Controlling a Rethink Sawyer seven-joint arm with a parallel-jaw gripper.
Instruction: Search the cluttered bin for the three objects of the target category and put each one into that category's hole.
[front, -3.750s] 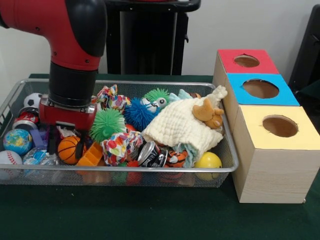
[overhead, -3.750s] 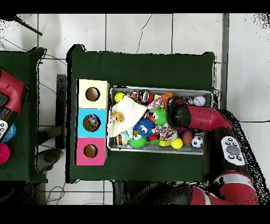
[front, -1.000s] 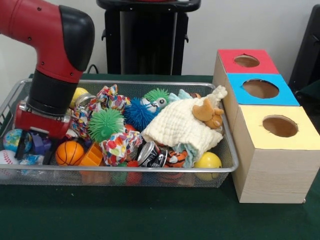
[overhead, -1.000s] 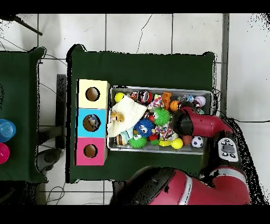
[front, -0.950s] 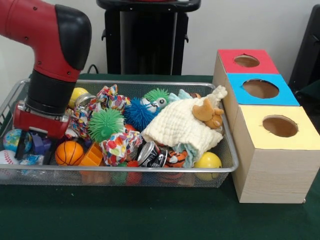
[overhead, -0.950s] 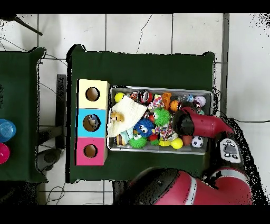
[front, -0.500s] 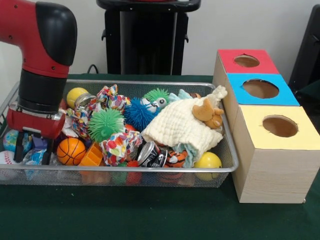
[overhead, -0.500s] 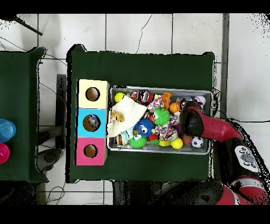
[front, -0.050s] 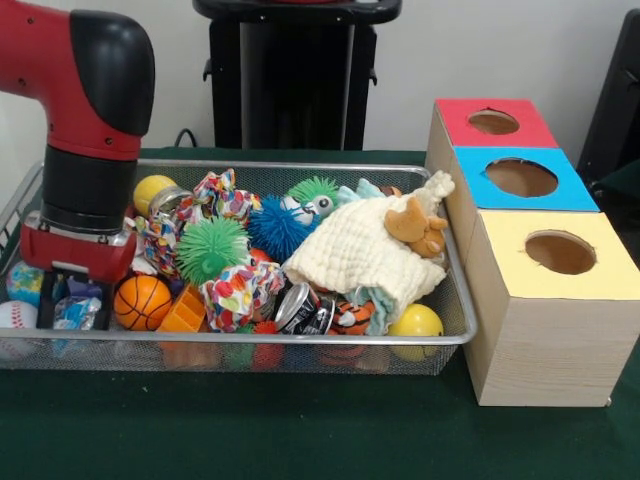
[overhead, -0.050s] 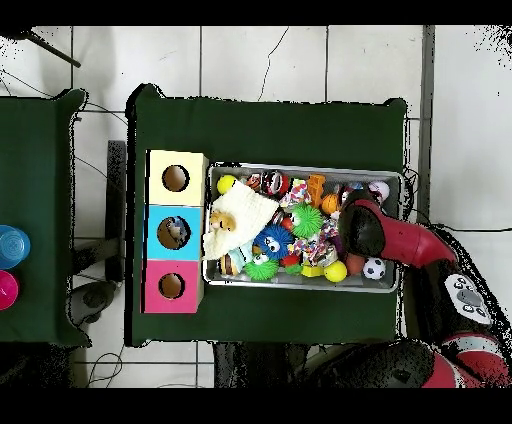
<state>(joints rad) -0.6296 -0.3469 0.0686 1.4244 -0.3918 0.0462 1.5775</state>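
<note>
Since half a second ago your gripper (front, -0.050s: 73, 297) has shifted sideways and down; it stays low at the left end of the wire bin (front, -0.050s: 300, 340). Fingers (front, -0.050s: 46, 294): spread, straddling a crinkled blue-and-white packet (front, -0.050s: 76, 312). Basketball (front, -0.050s: 141, 302): just right of the gripper, against the bin's front rim. Baseball (front, -0.050s: 17, 316): front left corner. Yellow ball (front, -0.050s: 416, 322): front right corner. Sorting box (front, -0.050s: 540, 290): on the bench beside the bin's right end, holes in red, blue and yellow tops.

My end effector (front, -0.050s: 72, 290) sinks among the toys, its fingertips hidden. My red arm covers the wire mesh bin's (front, -0.050s: 300, 345) left end; the white baseball (front, -0.050s: 17, 316) is half cut off.
</note>
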